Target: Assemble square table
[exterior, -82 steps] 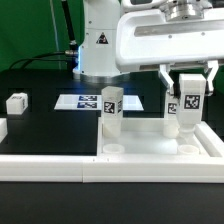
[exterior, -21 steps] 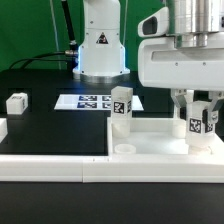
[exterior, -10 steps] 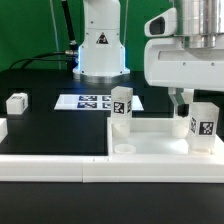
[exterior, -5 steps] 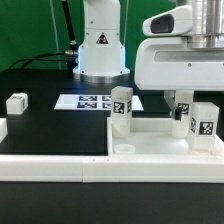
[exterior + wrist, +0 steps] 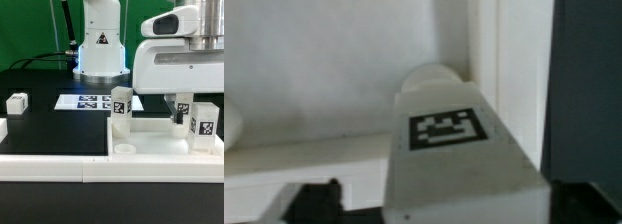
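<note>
Tabletop [image 5: 155, 136] of the square table lies rim-up on the black worktop [image 5: 50, 125], tucked against the long white border rail [image 5: 50, 166] at its six o'clock. I judge it sits there so the rail can brace it against turning while legs are screwed in. Reading the exterior view as a clock centred on this tray, the first leg [image 5: 121, 108] stands upright at ten o'clock and the second leg [image 5: 206, 126] stands upright at three o'clock. Both have their tags toward the camera and seem seated in corner sockets. At eight o'clock an empty socket [image 5: 125, 148] has no leg in it yet.

My gripper [image 5: 184, 112] hangs low at about two o'clock, just beside the second leg and partly hidden by it. Something tagged shows there that I cannot name for sure. The wrist view gives me a tagged leg [image 5: 446, 130] rising from a corner of the tray, hard against the rim and centred in line with the gripper. Whether I am pressing on it or only flanking it I cannot tell. My guess is that I am placed here to grasp this leg and twist it tighter.

Far out at nine o'clock a loose leg [image 5: 16, 101] rests on the worktop, well apart from the tray, likely for the empty socket. The marker board [image 5: 95, 101] lies flat beyond the first leg, at ten o'clock
</note>
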You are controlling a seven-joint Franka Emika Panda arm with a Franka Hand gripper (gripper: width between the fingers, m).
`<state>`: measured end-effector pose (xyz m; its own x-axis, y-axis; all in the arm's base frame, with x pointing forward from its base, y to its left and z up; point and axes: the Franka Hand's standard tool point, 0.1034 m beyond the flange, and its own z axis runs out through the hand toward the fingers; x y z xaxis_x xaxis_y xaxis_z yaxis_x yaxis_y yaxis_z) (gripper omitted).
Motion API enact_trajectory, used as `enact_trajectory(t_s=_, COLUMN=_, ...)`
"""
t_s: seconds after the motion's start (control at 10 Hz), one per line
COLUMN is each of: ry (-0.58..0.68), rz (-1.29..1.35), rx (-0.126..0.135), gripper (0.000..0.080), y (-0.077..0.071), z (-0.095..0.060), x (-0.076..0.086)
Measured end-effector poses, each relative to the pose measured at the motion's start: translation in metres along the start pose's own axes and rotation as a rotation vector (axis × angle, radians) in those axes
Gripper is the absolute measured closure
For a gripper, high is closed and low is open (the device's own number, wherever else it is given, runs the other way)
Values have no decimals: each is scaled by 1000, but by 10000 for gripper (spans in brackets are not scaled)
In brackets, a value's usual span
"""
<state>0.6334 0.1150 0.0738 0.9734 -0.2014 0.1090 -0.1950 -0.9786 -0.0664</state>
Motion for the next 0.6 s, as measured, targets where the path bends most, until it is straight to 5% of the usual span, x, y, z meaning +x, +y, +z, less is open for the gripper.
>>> enact_trajectory(t_s=0.1, ry=0, rz=73, rx=0, gripper=366, y=0, z=0, x=0)
enact_trajectory(t_s=0.2, ry=-1, rz=134, rx=0, gripper=511, y=0, z=0, x=0)
enact_trajectory(t_s=0.6, ry=-18, rz=628, rx=-11, gripper=511, y=5, z=0, x=1)
